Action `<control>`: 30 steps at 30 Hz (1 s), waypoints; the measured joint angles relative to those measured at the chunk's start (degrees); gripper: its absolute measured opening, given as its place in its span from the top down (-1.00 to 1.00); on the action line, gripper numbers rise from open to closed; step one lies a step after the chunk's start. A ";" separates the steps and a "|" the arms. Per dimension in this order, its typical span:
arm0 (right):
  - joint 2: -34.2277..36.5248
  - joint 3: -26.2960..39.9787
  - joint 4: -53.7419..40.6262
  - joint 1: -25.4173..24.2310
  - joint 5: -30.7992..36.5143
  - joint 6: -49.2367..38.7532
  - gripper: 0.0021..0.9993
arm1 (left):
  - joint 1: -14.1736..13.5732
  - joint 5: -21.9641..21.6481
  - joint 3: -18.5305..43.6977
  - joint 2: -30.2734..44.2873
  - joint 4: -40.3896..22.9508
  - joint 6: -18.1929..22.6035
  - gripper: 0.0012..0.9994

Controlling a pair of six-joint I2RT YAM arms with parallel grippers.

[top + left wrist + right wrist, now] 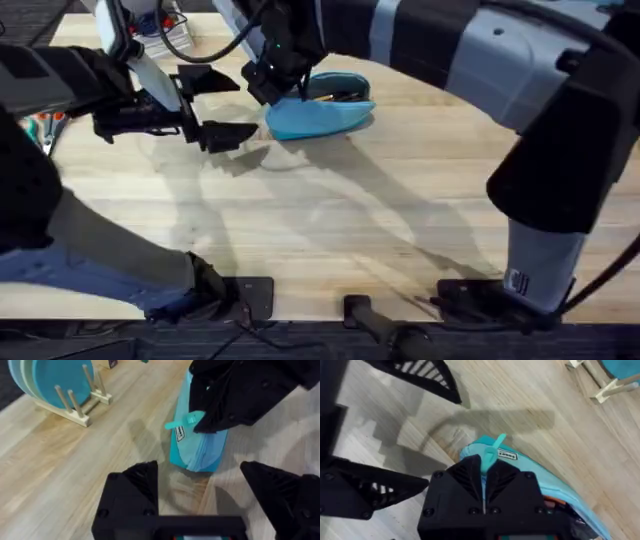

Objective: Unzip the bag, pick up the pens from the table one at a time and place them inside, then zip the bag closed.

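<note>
— Where's the soft light-blue fabric pencil pouch (322,116)?
— Far centre of the light wooden plank table (330,230), long axis left to right.
— The claws?
— The right gripper (485,472) pinches the teal zipper tab (491,453) at the pouch's left end; the left gripper (210,108) stands spread just left of it.

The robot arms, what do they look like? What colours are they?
Both arms are mostly black with light grey sections and thin black cables along them. The left tool has two black wedge-shaped fingers with ribbed inner faces. The right tool is black too, with ridged finger surfaces and small screws on its body. The right arm's grey base carries a small label.
</note>
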 joint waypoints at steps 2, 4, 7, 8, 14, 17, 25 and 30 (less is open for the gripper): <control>0.00 0.00 0.02 0.00 0.00 0.00 0.94 | -0.52 0.81 0.00 1.81 0.74 0.00 -0.99; 0.00 0.00 0.04 0.00 0.00 0.00 0.94 | -1.34 1.67 0.00 3.22 1.62 -0.12 -0.99; 0.00 0.00 0.04 0.00 0.00 -0.02 0.94 | -2.85 2.94 0.00 4.49 3.38 -0.22 -0.99; 0.00 0.00 0.04 0.00 0.00 0.00 0.94 | -3.49 3.22 0.00 4.80 3.92 -0.25 -1.00; 0.00 0.00 0.04 0.00 0.00 0.00 0.94 | -6.23 4.20 0.00 5.14 6.60 -1.03 -0.93; 0.00 0.00 0.07 0.00 0.00 -0.02 0.94 | -6.56 4.40 0.00 5.17 9.61 -3.67 -0.93; 0.00 0.02 0.07 0.00 0.00 -0.02 0.94 | -6.56 6.70 -0.02 7.18 12.08 -7.28 -0.93; 0.00 0.02 0.07 0.00 0.00 0.00 0.94 | -6.66 7.33 -0.01 8.86 12.10 -7.77 -0.93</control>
